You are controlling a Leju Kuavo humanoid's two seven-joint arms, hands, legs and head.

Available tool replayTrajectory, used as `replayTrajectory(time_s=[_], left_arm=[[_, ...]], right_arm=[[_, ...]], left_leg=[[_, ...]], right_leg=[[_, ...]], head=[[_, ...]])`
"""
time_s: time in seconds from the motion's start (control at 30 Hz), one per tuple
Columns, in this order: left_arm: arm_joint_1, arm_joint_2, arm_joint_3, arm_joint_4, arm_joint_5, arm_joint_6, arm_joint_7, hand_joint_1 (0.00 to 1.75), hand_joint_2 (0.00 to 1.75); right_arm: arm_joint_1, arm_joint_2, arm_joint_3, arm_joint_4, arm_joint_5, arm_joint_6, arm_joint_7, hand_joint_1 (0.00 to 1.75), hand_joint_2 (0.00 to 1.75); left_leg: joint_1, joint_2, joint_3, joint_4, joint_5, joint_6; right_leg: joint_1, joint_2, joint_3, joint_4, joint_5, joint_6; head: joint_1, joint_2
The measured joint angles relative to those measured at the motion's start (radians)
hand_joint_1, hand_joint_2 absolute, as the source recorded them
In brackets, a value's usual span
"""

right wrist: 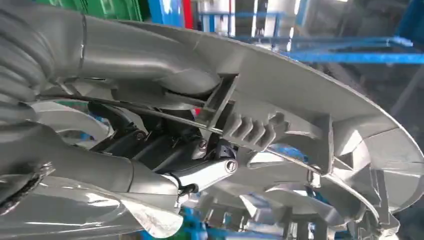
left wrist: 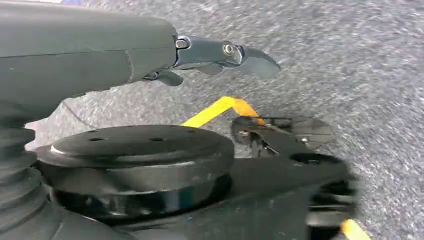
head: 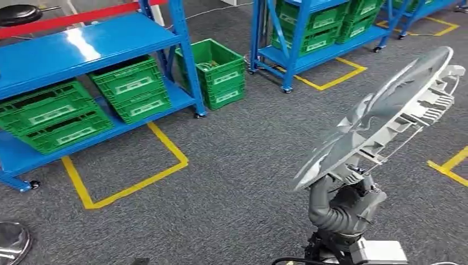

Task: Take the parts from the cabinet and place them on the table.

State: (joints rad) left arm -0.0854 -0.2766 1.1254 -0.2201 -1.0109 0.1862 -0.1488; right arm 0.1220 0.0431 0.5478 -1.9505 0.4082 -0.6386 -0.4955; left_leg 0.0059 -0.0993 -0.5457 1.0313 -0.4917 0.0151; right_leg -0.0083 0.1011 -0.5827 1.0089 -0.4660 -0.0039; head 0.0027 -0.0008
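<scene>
1. Grey carpet floor (head: 232, 182) with yellow tape lines runs under blue shelving (head: 83, 44) stacked with green crates (head: 132, 88); one more green crate (head: 218, 72) sits on the floor beside the rack.
2. Up front, the right hand (head: 353, 190) grips a silver wheel cover (head: 381, 116) by its lower edge, and the disc rises up and away to the right from the fingers, tilted, smooth front side facing up.
3. Close in from the right wrist, the fingers (right wrist: 200, 175) hook into the ribs and wire ring on the cover's (right wrist: 300, 100) back, thumb pressing the other face. That looks like a firm pinch.
4. Over on the left, the left hand (left wrist: 165, 60) hangs by the robot's side above the carpet, fingers (left wrist: 250, 57) sticking out with nothing in them.
5. No table in sight, so my read is the carry goes on; the part's long spread reaches well beyond the right hand, and the set-down belongs to that arm.
</scene>
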Motion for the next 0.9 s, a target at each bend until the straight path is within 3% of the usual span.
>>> replayTrajectory(time_s=[0.07,0.13,0.17,0.2,0.23,0.3,0.33,0.37,0.43,0.47,0.5,0.53,0.63,0.67,0.7,0.73,0.77,0.8,0.83,0.87,0.9], left_arm=[[-0.004,-0.001,0.000,0.000,0.000,0.000,0.000,0.00,1.75],[-0.003,-0.002,0.000,0.000,0.001,0.000,0.000,0.00,1.75],[-0.005,-0.004,0.000,0.000,0.001,0.000,0.000,0.00,1.75],[-0.005,-0.005,0.000,0.000,0.000,0.001,0.000,0.00,1.75],[-0.003,-0.005,0.000,0.000,-0.004,0.001,0.000,0.00,1.75],[0.001,-0.004,0.000,0.000,-0.008,0.003,0.002,0.00,1.75],[0.002,-0.002,0.000,0.000,-0.011,0.003,0.003,0.00,1.75],[0.001,-0.001,0.000,0.000,-0.015,0.003,0.004,0.00,1.75],[0.000,-0.001,0.000,0.000,-0.022,0.003,0.005,0.00,1.75],[0.000,0.000,-0.002,0.000,-0.028,0.003,0.005,0.00,1.75],[0.000,0.001,-0.002,0.000,-0.030,0.003,0.005,0.00,1.75],[0.000,0.003,-0.003,0.000,-0.035,0.002,0.005,0.00,1.75],[-0.002,0.007,-0.004,0.000,-0.041,0.000,0.007,0.00,1.75],[-0.003,0.007,-0.005,0.000,-0.044,-0.002,0.006,0.00,1.75],[-0.005,0.008,-0.008,0.000,-0.045,-0.003,0.003,0.00,1.75],[-0.004,0.008,-0.011,0.000,-0.046,-0.003,0.001,0.00,1.75],[-0.003,0.008,-0.012,0.000,-0.046,-0.003,0.001,0.00,1.75],[-0.001,0.009,-0.014,0.000,-0.046,-0.003,0.000,0.00,1.75],[0.000,0.010,-0.016,0.000,-0.045,-0.003,0.000,0.00,1.75],[-0.001,0.010,-0.018,0.000,-0.045,-0.003,-0.001,0.00,1.75],[-0.003,0.010,-0.019,0.000,-0.045,-0.003,-0.002,0.00,1.75]], right_arm=[[0.000,0.002,0.000,0.000,0.001,0.000,-0.001,1.75,1.75],[0.002,0.002,0.000,-0.001,0.005,-0.004,-0.002,1.75,1.75],[0.007,0.002,0.000,-0.003,0.009,-0.012,-0.002,1.75,1.75],[0.006,0.002,0.000,-0.005,0.016,-0.023,-0.004,1.75,1.75],[0.006,0.002,0.000,-0.005,0.021,-0.030,-0.006,1.75,1.75],[0.009,0.002,0.001,-0.005,0.034,-0.042,-0.010,1.75,1.75],[0.014,0.002,0.001,-0.005,0.039,-0.045,-0.010,1.75,1.75],[0.022,0.002,0.000,-0.006,0.042,-0.047,-0.010,1.75,1.75],[0.035,0.002,0.000,-0.010,0.051,-0.053,-0.010,1.75,1.75],[0.042,0.002,0.000,-0.015,0.057,-0.053,-0.010,1.75,1.75],[0.045,0.002,0.000,-0.020,0.060,-0.055,-0.011,1.75,1.75],[0.049,0.004,0.000,-0.024,0.066,-0.055,-0.013,1.75,1.75],[0.067,0.005,-0.005,-0.038,0.077,-0.058,-0.015,1.75,1.75],[0.074,0.007,-0.005,-0.045,0.080,-0.058,-0.016,1.75,1.75],[0.079,0.009,-0.008,-0.050,0.084,-0.058,-0.018,1.75,1.75],[0.079,0.011,-0.009,-0.051,0.087,-0.058,-0.019,1.75,1.75],[0.081,0.013,-0.010,-0.052,0.089,-0.058,-0.021,1.75,1.75],[0.083,0.013,-0.012,-0.053,0.090,-0.057,-0.021,1.75,1.75],[0.087,0.013,-0.013,-0.053,0.090,-0.057,-0.021,1.75,1.75],[0.090,0.013,-0.015,-0.053,0.090,-0.057,-0.021,1.75,1.75],[0.092,0.013,-0.017,-0.053,0.091,-0.057,-0.021,1.75,1.75]], left_leg=[[-0.003,0.015,0.002,-0.017,-0.004,-0.002],[-0.003,0.036,0.002,-0.026,0.004,0.005],[0.004,0.059,0.005,-0.036,0.012,0.009],[0.004,0.068,0.005,-0.039,0.014,0.015],[0.003,0.084,0.004,-0.039,0.013,0.016],[0.001,0.118,0.002,-0.039,0.012,0.017],[0.001,0.134,0.001,-0.039,0.012,0.017],[0.001,0.148,0.002,-0.039,0.012,0.017],[0.001,0.172,0.004,-0.038,0.009,0.013],[0.001,0.181,0.007,-0.037,0.006,0.008],[-0.008,0.189,0.009,-0.035,0.002,0.001],[-0.011,0.197,0.008,-0.029,-0.001,-0.006],[-0.010,0.229,0.013,-0.030,0.000,-0.015],[-0.007,0.228,0.013,-0.028,-0.011,-0.023],[-0.002,0.167,0.005,0.003,-0.040,-0.029],[0.001,0.134,-0.018,0.060,-0.078,-0.030],[0.001,0.115,-0.057,0.153,-0.125,-0.030],[0.000,0.109,-0.095,0.238,-0.158,-0.030],[0.000,0.106,-0.117,0.287,-0.167,-0.028],[0.000,0.104,-0.117,0.286,-0.150,-0.025],[0.000,0.101,-0.100,0.244,-0.114,-0.021]], right_leg=[[-0.008,0.022,-0.016,0.001,0.008,0.014],[-0.009,0.045,-0.023,-0.006,0.017,0.029],[-0.009,0.022,-0.037,0.007,0.006,0.029],[-0.002,-0.036,-0.056,0.044,-0.024,0.032],[-0.003,-0.069,-0.088,0.113,-0.063,0.038],[-0.006,-0.092,-0.158,0.266,-0.131,0.045],[-0.007,-0.095,-0.173,0.304,-0.137,0.049],[-0.009,-0.099,-0.161,0.289,-0.119,0.051],[-0.013,-0.118,-0.074,0.144,-0.047,0.052],[-0.013,-0.151,-0.016,0.048,-0.015,0.051],[-0.005,-0.205,0.010,-0.002,-0.030,0.052],[-0.005,-0.187,0.019,-0.007,-0.022,0.034],[-0.001,-0.152,0.007,-0.003,-0.021,0.018],[-0.007,-0.141,0.010,-0.009,-0.015,0.008],[-0.007,-0.130,0.009,-0.008,-0.013,0.003],[-0.007,-0.119,0.007,-0.008,-0.012,-0.002],[-0.007,-0.104,0.006,-0.008,-0.012,-0.004],[-0.005,-0.089,0.006,-0.008,-0.011,-0.006],[-0.003,-0.075,0.006,-0.008,-0.010,-0.007],[-0.002,-0.060,0.006,-0.007,-0.010,-0.007],[-0.001,-0.046,0.006,-0.006,-0.010,-0.007]], head=[[-0.005,0.000],[-0.005,0.000],[-0.005,0.000],[0.008,0.000],[0.013,0.000],[0.012,0.000],[0.012,0.000],[0.012,0.000],[0.012,0.000],[0.012,0.000],[0.013,0.000],[0.013,0.000],[0.010,0.000],[0.010,0.000],[0.005,0.000],[0.003,0.000],[0.000,0.000],[0.000,0.000],[0.000,0.000],[0.001,0.000],[0.000,0.000]])
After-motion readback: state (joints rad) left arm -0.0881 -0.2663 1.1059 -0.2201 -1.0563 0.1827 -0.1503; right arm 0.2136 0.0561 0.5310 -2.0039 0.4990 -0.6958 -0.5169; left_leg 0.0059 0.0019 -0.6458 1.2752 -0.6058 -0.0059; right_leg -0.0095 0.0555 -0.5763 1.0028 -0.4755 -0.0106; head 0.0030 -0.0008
